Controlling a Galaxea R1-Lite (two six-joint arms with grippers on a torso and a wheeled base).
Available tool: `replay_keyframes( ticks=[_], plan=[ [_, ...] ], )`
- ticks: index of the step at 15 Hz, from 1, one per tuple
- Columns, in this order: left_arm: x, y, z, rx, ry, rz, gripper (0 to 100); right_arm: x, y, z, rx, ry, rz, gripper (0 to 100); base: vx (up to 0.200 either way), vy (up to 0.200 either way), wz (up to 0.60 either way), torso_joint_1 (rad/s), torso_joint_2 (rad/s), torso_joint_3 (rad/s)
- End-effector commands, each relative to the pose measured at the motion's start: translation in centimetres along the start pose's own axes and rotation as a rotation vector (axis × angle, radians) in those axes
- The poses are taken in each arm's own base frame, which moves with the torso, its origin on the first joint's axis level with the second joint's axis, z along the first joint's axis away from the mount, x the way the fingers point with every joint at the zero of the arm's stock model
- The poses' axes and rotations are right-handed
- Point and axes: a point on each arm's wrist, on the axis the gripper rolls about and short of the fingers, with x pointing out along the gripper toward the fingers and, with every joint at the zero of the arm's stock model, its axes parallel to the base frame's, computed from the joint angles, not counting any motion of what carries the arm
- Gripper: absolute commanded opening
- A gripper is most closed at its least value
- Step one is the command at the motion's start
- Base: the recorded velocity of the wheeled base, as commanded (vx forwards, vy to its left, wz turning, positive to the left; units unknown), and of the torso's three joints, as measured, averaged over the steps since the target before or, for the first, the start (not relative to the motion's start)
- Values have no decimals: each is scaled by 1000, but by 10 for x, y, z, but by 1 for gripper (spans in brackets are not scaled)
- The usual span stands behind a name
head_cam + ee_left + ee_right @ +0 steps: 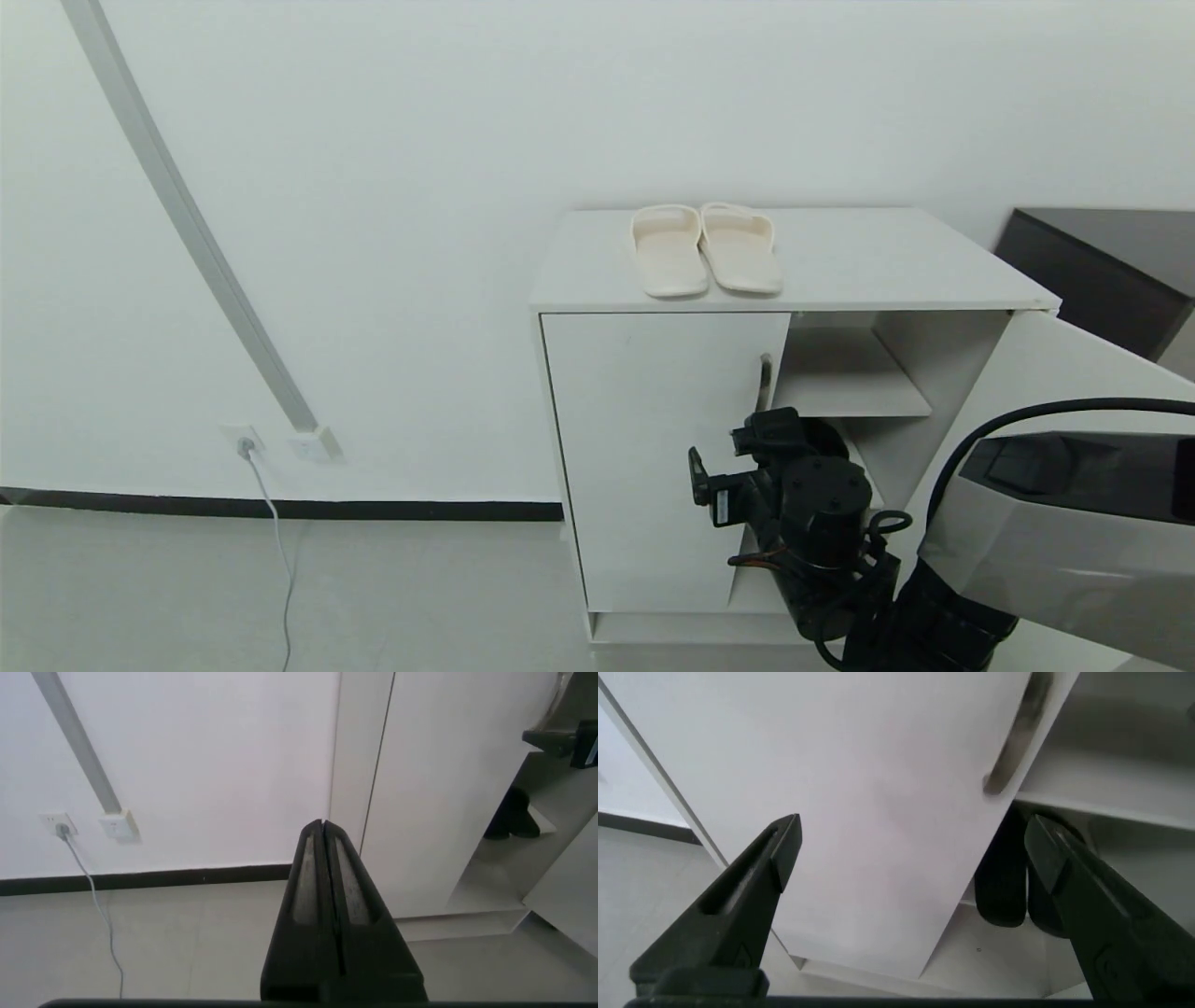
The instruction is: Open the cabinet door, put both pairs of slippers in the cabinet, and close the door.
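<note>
Right gripper (913,829), mine, jaws wide, arm held low at the white two-door cabinet (887,257), facing black slippers (1004,882) inside; cream open-toe slippers (707,247) on top; left gripper (324,829) pressed closed.

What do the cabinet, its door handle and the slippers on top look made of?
Cabinet: likely laminated board, matte white; flat, even panels with square edges and no grain.
Door handle: probably metal, brushed grey; a slim bar with a dull sheen.
Cream slippers: look like moulded foam or rubber, matte; smooth, thick one-piece soles and straps, no stitching visible.
</note>
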Motion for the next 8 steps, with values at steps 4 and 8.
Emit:
replay_keyframes(
  ticks=[4, 8],
  plan=[
    [0, 0, 0, 0, 1, 1, 0, 0, 0, -1, -1, 2, -2, 100, 0, 0, 0, 209, -514, -315],
    [0, 0, 0, 0, 1, 1, 0, 0, 1, -1, 0, 0, 0, 100, 0, 0, 0, 234, -551, -317]
  ],
)
